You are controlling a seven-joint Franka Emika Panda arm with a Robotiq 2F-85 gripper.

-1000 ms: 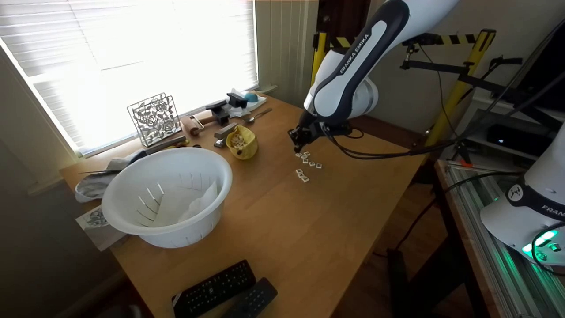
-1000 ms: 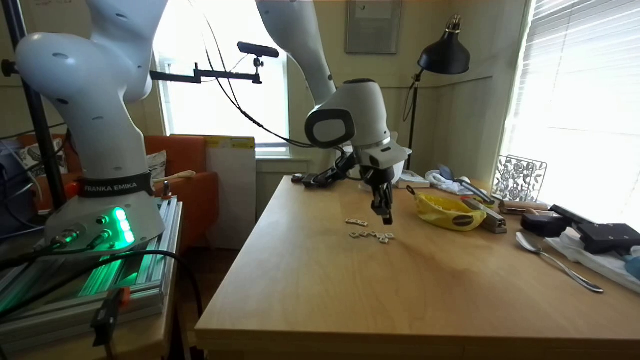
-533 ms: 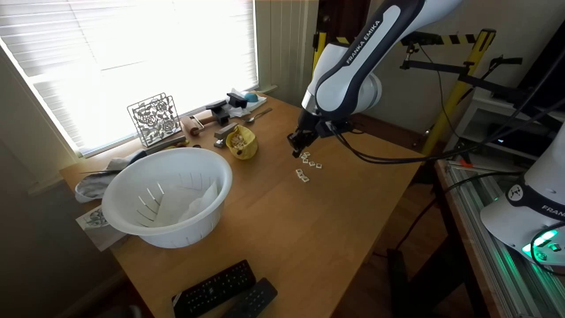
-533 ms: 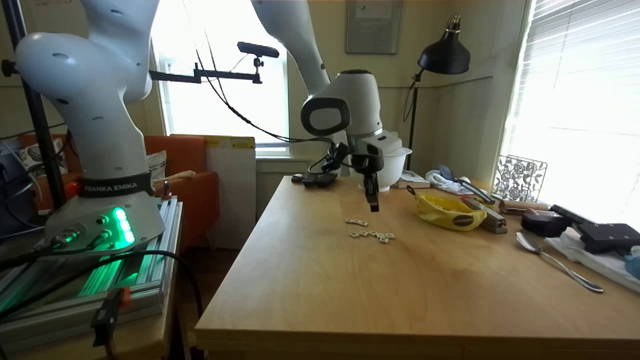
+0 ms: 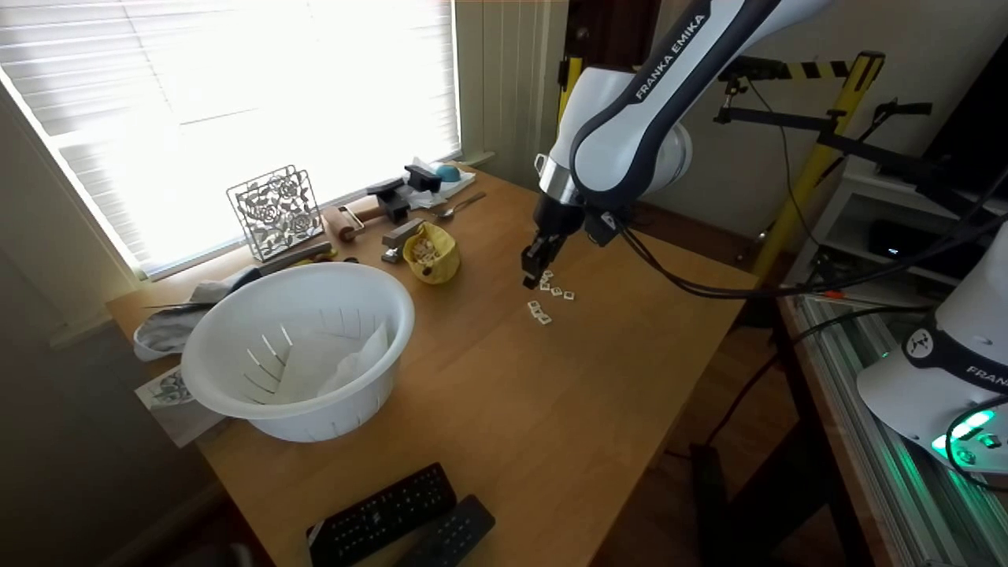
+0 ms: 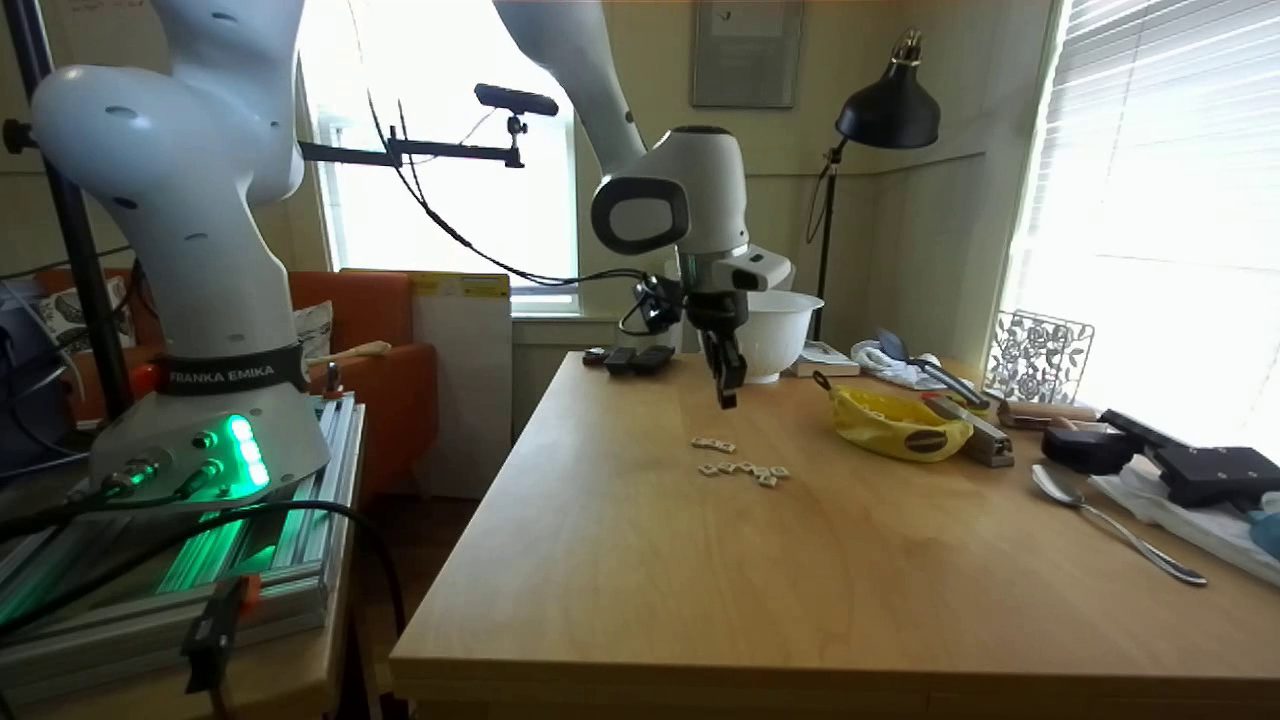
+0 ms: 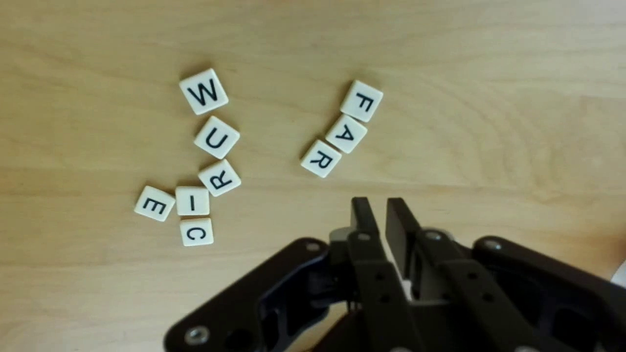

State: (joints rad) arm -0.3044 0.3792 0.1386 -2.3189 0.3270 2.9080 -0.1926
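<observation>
My gripper (image 7: pixel 378 201) points down above the wooden table, its black fingers a small gap apart with nothing visible between them. It also shows in both exterior views (image 5: pixel 531 277) (image 6: pixel 728 398). Nearest in the wrist view are white letter tiles lying face up: an R tile (image 7: pixel 321 158), an A tile (image 7: pixel 346 133) and an F tile (image 7: pixel 361 101) in a slanted row. To their left lie a W tile (image 7: pixel 204 91), a U tile (image 7: pixel 217 137), another R tile (image 7: pixel 219 178), an I tile (image 7: pixel 192 200), an E tile (image 7: pixel 154 203) and a C tile (image 7: pixel 196 231).
A yellow pouch (image 5: pixel 437 266) holding pale pieces stands near the tiles, beside a stapler (image 6: pixel 972 432). A white basin (image 5: pixel 331 421) and black remotes (image 5: pixel 386 512) are farther along the table. A spoon (image 6: pixel 1110 530) and a metal rack (image 5: pixel 276 213) lie toward the window.
My gripper has moved up and left in an exterior view, farther from that camera, and the wrist has turned more upright. The tiles have not moved.
</observation>
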